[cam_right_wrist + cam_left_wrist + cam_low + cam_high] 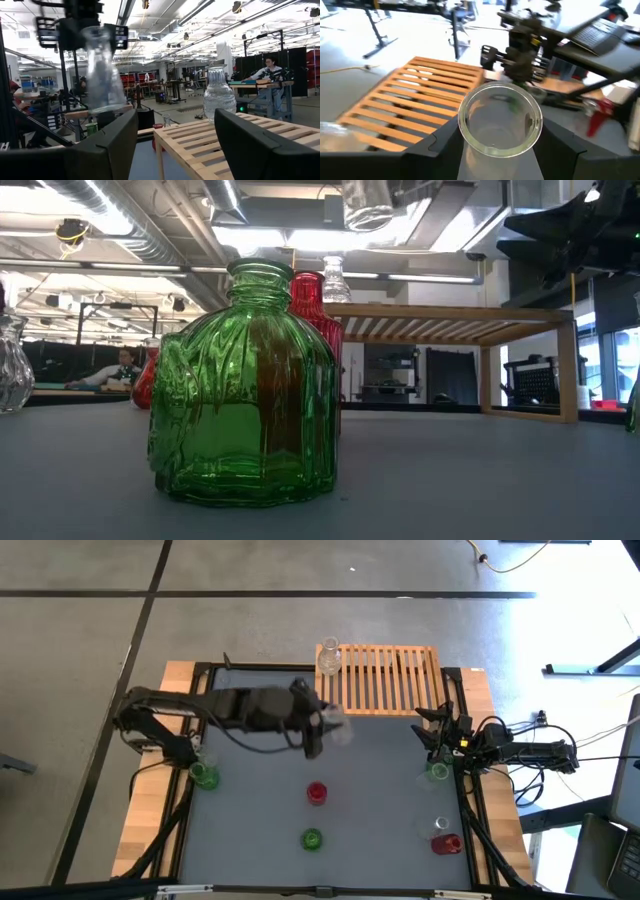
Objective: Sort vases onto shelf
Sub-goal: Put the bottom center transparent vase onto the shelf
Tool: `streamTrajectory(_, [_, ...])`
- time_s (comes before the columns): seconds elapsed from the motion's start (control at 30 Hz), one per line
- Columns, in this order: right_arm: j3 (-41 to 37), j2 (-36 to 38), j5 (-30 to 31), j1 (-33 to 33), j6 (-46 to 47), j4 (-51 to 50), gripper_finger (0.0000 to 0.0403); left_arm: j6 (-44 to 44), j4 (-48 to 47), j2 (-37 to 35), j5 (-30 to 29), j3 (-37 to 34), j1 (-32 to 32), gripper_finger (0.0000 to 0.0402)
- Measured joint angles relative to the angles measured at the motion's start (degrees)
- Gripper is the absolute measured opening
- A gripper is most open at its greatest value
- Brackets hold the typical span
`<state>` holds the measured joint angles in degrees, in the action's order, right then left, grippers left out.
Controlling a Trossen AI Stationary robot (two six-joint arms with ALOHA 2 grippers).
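Observation:
My left gripper [322, 728] reaches from the table's left to its middle, shut on a clear vase [338, 725], just near of the shelf [388, 680]. The wrist view looks down into the vase's mouth [500, 117]. The shelf, a slatted wooden rack, stands on short legs at the table's far edge. Another clear vase [328, 657] stands on the shelf's far left corner. My right gripper [432, 732] waits open at the table's right side, nothing between its fingers [100, 150]. My left gripper pinches the clear vase between its two fingers, just below the rim [470, 150], one finger [437, 147] on each side. The fingers come from the table's left, nearly level and slanting a little down. The vase hangs clear of the table, mouth up, its base [107, 106] slightly tilted.
On the grey mat stand a green vase [205, 776] at the left, a red one [317, 792] and a green one [312, 838] in the middle. At the right are a green [438, 772], a clear [440, 825] and a red vase [447, 843]. People sit in the room behind.

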<state>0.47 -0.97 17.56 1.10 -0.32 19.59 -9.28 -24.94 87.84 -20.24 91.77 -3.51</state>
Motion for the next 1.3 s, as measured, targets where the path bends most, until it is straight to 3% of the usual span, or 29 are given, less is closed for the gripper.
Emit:
streamTrajectory(0.43, [0.00,-0.01,1.48,-0.01,-0.39,0.07,0.0250,2.21,-9.88,1.35,1.73,10.10,11.58,0.0196])
streamTrajectory(0.6, [-0.02,0.00,1.46,-0.02,-0.42,0.02,0.0250,2.85,-12.89,1.35,1.70,10.62,15.28,0.0196])
streamTrajectory(0.9, [-0.02,0.00,1.40,-0.02,-0.42,-0.02,0.0250,2.12,-12.67,1.39,1.83,6.53,18.41,0.0196])
streamTrajectory(1.3, [-0.01,-0.02,1.46,-0.01,-0.42,0.23,0.0250,1.98,-3.08,2.22,3.98,-1.63,20.06,0.0196])
